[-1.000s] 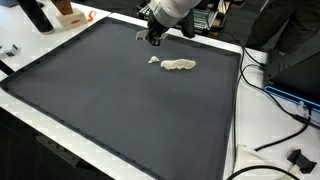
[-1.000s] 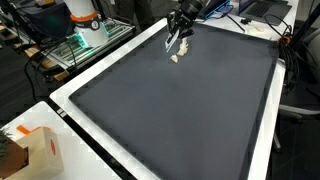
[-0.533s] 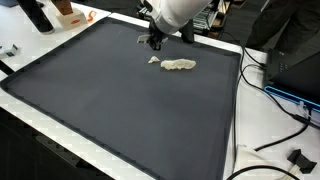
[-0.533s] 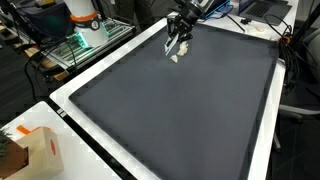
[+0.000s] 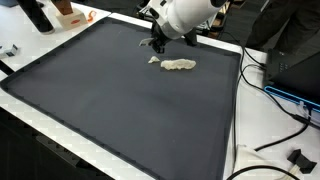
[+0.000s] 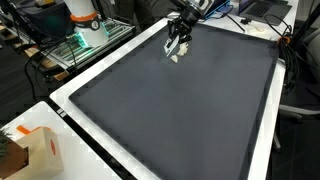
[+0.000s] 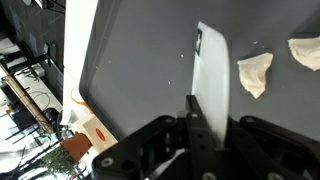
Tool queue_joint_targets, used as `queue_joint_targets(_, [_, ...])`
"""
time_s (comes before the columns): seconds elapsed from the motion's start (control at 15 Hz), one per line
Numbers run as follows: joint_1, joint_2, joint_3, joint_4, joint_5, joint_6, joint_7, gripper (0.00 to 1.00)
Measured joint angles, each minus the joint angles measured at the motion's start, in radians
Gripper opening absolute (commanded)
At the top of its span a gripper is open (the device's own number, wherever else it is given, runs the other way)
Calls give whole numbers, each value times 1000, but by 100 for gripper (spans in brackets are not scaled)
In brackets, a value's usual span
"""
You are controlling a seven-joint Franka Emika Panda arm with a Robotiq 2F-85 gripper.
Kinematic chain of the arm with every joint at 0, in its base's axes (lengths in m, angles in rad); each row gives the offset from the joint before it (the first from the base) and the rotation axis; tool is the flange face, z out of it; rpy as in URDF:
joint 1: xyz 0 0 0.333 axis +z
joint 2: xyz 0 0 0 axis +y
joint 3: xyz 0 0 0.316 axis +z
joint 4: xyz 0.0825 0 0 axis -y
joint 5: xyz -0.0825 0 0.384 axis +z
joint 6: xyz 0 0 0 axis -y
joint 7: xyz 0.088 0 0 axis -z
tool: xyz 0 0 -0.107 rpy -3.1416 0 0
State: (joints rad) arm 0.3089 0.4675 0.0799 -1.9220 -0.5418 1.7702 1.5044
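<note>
The wrist view shows a white strip (image 7: 212, 72) at the hand (image 5: 157, 42), opening unclear

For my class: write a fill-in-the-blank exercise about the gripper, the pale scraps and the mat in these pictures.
1. The gripper is over a dark ___ mat.
2. Near it lie ___ pale scraps: a small scrap and a long scrap.
3. The scrap closer to the gripper is the ___ one.
4. The mat rests on a ___ table.
Missing words: grey; two; small; white.
</note>
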Motion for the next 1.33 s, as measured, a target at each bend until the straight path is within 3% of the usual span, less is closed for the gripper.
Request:
queue_joint_targets(0.6, [32,2,11,-19,-124,0,-130,1])
queue_joint_targets(1.33, [32,-88,72,-117,-215,113,-497,1])
